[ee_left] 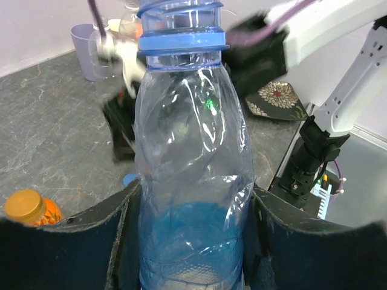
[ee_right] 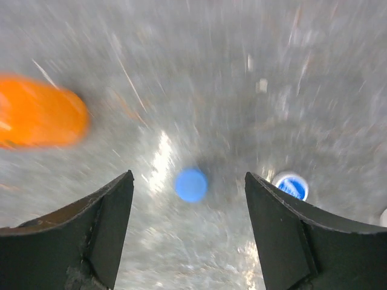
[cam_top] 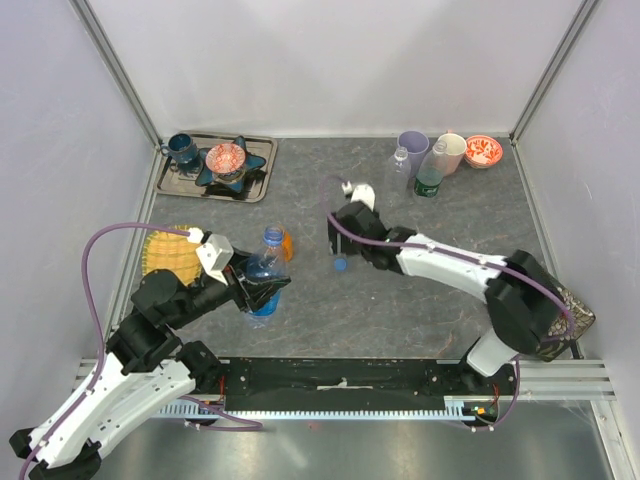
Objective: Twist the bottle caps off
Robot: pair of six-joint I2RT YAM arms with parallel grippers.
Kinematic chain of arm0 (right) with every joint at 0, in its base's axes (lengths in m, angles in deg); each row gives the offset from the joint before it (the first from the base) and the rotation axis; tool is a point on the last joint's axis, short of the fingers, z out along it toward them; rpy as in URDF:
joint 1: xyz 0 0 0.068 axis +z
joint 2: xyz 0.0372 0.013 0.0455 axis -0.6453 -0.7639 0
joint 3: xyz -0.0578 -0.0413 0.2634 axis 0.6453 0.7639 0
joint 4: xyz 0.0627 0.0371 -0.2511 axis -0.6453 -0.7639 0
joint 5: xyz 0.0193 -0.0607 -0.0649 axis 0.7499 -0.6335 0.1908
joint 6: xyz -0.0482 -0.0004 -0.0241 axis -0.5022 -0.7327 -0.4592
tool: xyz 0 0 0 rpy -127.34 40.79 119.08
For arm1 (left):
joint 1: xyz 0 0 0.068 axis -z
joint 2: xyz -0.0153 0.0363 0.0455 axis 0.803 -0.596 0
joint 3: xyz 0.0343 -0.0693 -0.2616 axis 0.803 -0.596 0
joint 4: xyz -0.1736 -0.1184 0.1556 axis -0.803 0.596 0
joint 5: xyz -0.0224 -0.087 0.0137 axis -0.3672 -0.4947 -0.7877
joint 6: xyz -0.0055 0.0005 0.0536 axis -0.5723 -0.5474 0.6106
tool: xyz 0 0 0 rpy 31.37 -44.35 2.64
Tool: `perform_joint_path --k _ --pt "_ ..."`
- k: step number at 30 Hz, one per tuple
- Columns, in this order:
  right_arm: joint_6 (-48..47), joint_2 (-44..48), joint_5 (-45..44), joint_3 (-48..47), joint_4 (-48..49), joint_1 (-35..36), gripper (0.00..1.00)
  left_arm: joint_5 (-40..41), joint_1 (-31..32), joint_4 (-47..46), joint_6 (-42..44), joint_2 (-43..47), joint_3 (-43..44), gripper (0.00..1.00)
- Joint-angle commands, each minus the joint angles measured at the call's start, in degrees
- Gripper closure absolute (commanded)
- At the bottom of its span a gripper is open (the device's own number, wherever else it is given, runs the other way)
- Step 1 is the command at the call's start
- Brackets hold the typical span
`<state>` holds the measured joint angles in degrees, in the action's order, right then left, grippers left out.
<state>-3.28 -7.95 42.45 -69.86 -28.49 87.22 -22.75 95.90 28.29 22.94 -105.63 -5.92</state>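
My left gripper (cam_top: pixel 262 290) is shut on the lower body of the blue-tinted bottle (cam_top: pixel 267 262), holding it upright. In the left wrist view the gripper (ee_left: pixel 193 241) clasps the bottle (ee_left: pixel 193 151), whose neck is open with only a blue ring. A loose blue cap (cam_top: pixel 340 264) lies on the table. My right gripper (cam_top: pixel 338 240) hovers over it, open and empty. In the blurred right wrist view the cap (ee_right: pixel 191 185) lies between the gripper's (ee_right: pixel 188 175) spread fingers. The orange bottle (cam_top: pixel 287 243), still capped (ee_left: pixel 27 208), stands behind the blue one. Two clear bottles (cam_top: pixel 399 168) (cam_top: pixel 432 170) stand at the back.
A lilac cup (cam_top: pixel 412 148), a beige cup (cam_top: pixel 452 150) and a red bowl (cam_top: pixel 483 150) stand at the back right. A tray (cam_top: pixel 262 150) with a blue cup and a star plate is back left. A yellow mat (cam_top: pixel 168 255) lies left, a patterned bowl (cam_top: pixel 570 310) right.
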Motion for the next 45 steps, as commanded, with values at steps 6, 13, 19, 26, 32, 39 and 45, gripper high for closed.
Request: perform_joint_path --k 6,13,19,26,32,39,45 --pt "-6.69 18.02 1.32 -23.3 -8.85 -2.55 0.18 -0.46 -0.12 -4.19 3.84 -7.37 3.08 0.48" --pt "-4.33 26.21 32.09 -21.72 -2.44 -2.55 0.14 -3.18 -0.12 -8.49 6.39 -16.69 6.33 0.48" --pt "-1.34 26.39 38.11 -19.09 -0.85 -2.55 0.12 -8.45 -0.12 -9.73 6.39 -24.25 10.11 0.48" --pt "-2.3 25.24 38.56 -17.85 -1.82 -2.47 0.16 -8.99 -0.12 -11.4 5.95 -27.25 11.78 0.48" --pt "-3.09 24.8 39.78 -17.24 -1.73 -2.38 0.35 -8.37 -0.12 -12.02 6.21 -28.21 12.13 0.48" --pt "-3.36 24.28 41.19 -16.8 -1.82 -2.38 0.67 -7.94 -0.12 -12.46 6.3 -28.83 12.04 0.46" --pt "-4.15 24.98 39.88 -17.5 -2.34 -2.29 1.0 -1.35 -0.12 -11.06 5.69 -28.13 12.39 0.22"
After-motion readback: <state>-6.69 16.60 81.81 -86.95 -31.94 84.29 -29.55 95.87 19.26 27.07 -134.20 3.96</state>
